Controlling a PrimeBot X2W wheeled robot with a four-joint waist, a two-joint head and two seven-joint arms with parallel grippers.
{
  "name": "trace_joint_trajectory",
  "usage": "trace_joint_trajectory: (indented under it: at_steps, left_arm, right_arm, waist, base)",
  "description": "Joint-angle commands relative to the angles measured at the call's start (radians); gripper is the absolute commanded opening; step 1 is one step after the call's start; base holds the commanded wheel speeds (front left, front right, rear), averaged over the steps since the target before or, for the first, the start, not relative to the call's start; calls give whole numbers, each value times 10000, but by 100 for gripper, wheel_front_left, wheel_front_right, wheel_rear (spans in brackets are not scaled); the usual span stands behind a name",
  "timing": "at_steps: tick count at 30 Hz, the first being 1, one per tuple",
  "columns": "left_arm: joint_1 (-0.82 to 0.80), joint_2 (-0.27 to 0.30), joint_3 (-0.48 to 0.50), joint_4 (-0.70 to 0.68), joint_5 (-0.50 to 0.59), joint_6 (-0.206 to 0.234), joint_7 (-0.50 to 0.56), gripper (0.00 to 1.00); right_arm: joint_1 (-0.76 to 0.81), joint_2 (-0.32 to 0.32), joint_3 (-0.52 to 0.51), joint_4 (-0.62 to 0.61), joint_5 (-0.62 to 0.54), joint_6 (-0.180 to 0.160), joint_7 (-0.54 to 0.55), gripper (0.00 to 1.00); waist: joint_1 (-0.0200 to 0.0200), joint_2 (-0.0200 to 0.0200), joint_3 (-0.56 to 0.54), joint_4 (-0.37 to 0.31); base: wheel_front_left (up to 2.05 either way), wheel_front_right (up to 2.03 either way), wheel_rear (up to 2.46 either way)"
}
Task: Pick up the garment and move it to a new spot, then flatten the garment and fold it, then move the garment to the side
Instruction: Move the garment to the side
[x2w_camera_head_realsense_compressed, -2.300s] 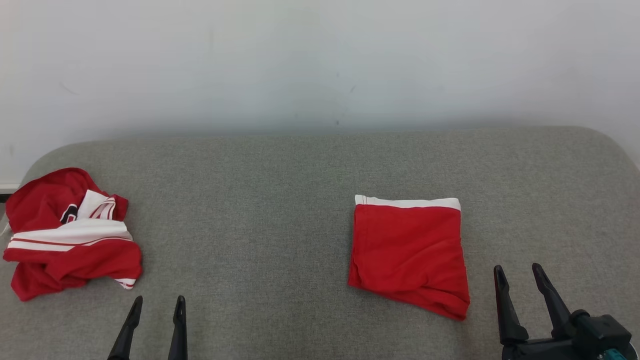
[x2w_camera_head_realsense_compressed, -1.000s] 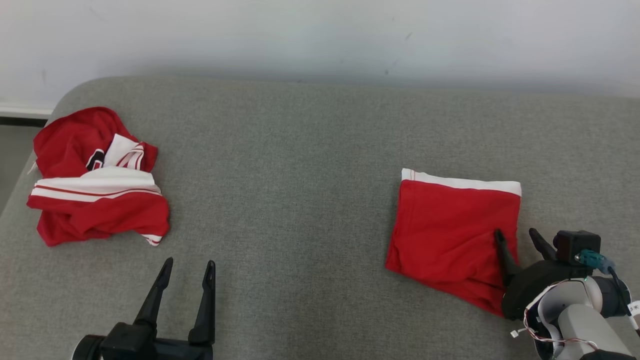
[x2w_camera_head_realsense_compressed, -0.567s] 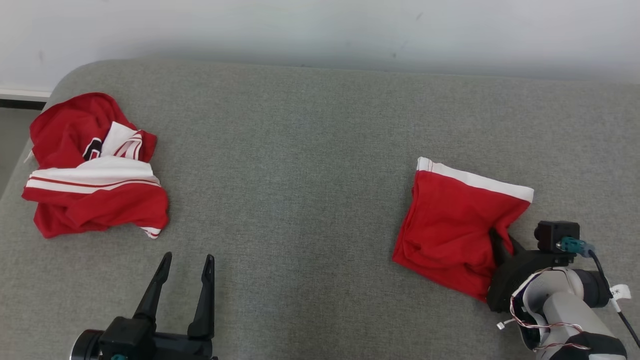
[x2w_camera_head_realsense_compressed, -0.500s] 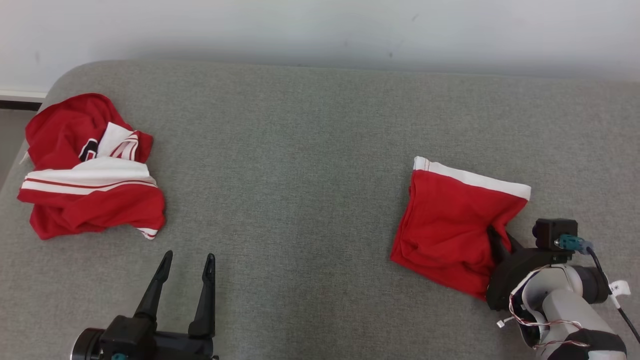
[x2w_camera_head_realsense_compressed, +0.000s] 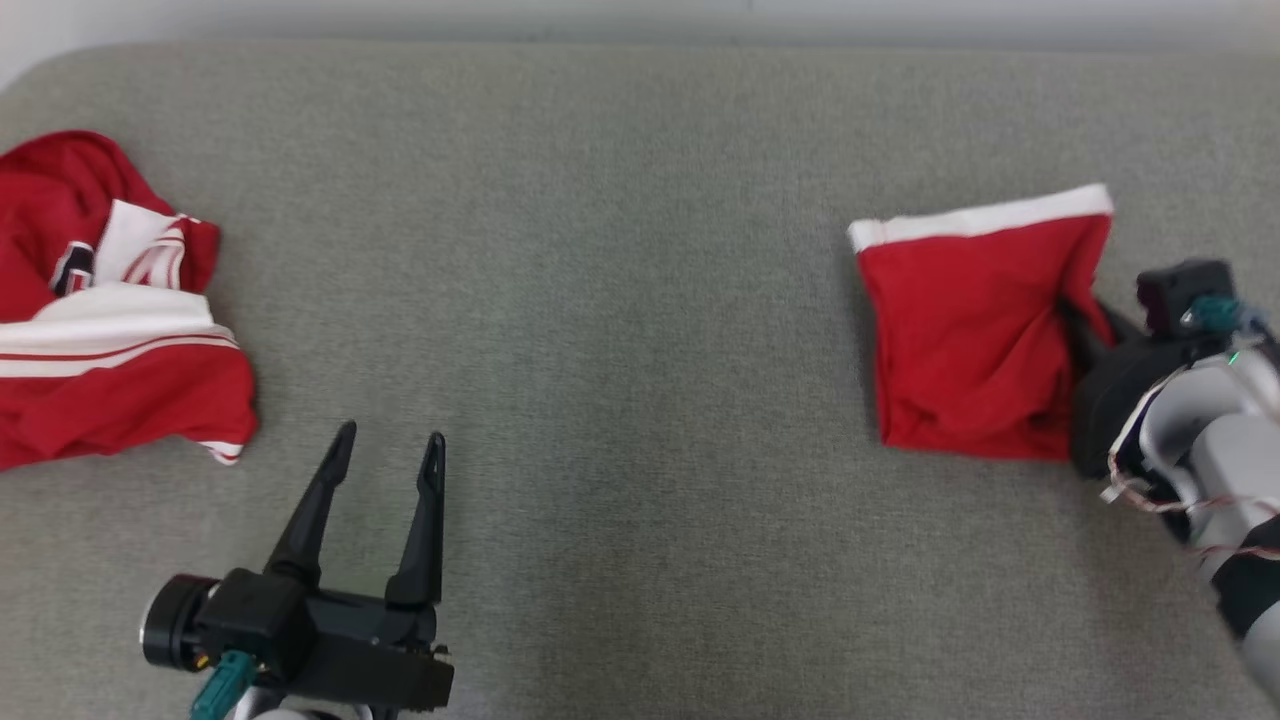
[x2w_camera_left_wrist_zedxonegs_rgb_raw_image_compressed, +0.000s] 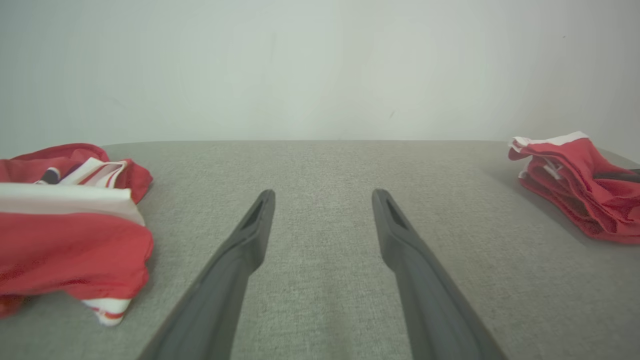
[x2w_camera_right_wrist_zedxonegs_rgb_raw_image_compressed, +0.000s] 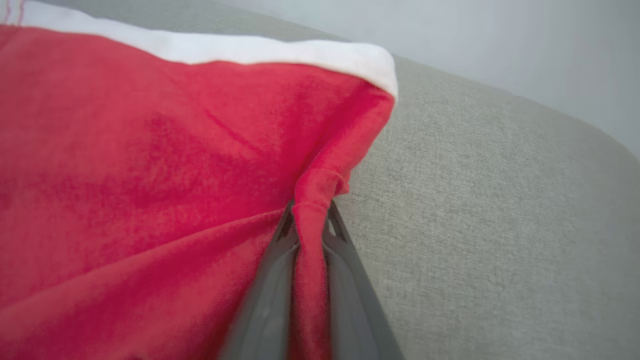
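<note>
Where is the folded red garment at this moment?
In the head view, the folded red garment sits at the right of the grey cushion, its right edge pinched in the right end effector, opposite the crumpled jersey at left.

In the head view the folded garment (x2w_camera_head_realsense_compressed: 960, 330) hides the tips of the right gripper (x2w_camera_head_realsense_compressed: 1080, 320), and the left edge cuts off the crumpled garment (x2w_camera_head_realsense_compressed: 120, 390).
</note>
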Motion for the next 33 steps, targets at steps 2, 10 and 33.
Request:
trace_joint_trajectory:
  at_steps: [2, 10, 33]
  left_arm:
    - [-298, 102, -17, -156, -99, 14, -32, 100]
    - [-848, 391, 307, -820, 10, 16, -32, 100]
    - [-792, 1290, 697, -1983, 237, 13, -28, 100]
  right_arm:
    - [-397, -515, 261, -271, 182, -26, 230, 0]
    - [-1454, -1961, 446, -1420, 535, -26, 771, 0]
    - [-2967, -4469, -194, -2985, 222, -26, 2034, 0]
  waist:
    - [-2, -1, 902, -499]
    - [-2, -1, 2178, -1474]
    - [-2, -1, 3586, -2620]
  base:
    - [0, 0, 0]
    - [0, 0, 0]
    - [0, 0, 0]
